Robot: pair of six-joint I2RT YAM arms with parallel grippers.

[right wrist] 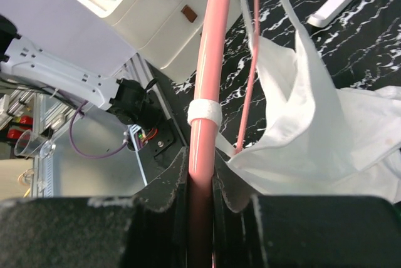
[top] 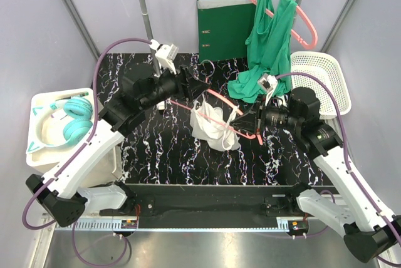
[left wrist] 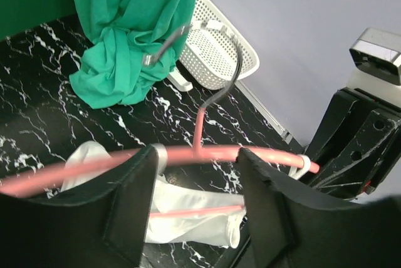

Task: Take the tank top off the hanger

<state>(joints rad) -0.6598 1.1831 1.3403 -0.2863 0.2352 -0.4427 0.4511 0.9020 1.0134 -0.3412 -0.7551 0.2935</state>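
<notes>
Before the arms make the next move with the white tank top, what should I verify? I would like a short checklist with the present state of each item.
1. Right pincer shut on the pink hanger: ok.
2. Left pincer gripping something: not ok; its jaws stand apart, with the hanger bar crossing at their tips.
3. White tank top off the hanger: not ok; it hangs from the bar.
4. Strap lying between the left jaws: cannot tell.
5. Green garment apart from the white tank top: ok.
</notes>
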